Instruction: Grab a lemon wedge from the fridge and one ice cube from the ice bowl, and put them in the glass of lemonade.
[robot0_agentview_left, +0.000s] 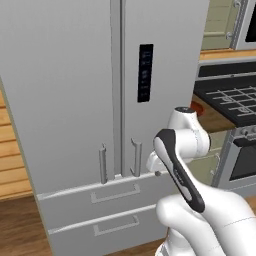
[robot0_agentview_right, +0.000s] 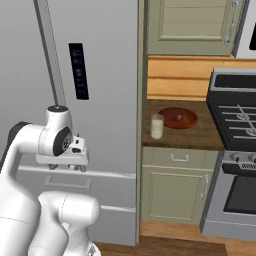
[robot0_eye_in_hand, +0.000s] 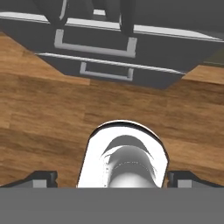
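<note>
The grey fridge (robot0_agentview_left: 65, 90) stands shut in front of me, with its bar handles (robot0_agentview_left: 102, 165) side by side above two lower drawers (robot0_eye_in_hand: 94, 43). No lemon wedge is in view. Right of the fridge, on a wooden counter (robot0_agentview_right: 200, 137), the glass of lemonade (robot0_agentview_right: 157, 126) stands next to the dark reddish-brown ice bowl (robot0_agentview_right: 177, 118). My gripper (robot0_agentview_right: 65, 169) hangs in front of the fridge's lower right door and points down at the floor. It is open, its fingertips (robot0_eye_in_hand: 43, 178) spread wide with nothing between them.
A stove (robot0_agentview_right: 235, 120) with an oven below adjoins the counter on the right. Pale green cabinets (robot0_agentview_right: 175, 192) sit under the counter and above it. Wooden floor (robot0_eye_in_hand: 52, 113) spreads in front of the fridge drawers.
</note>
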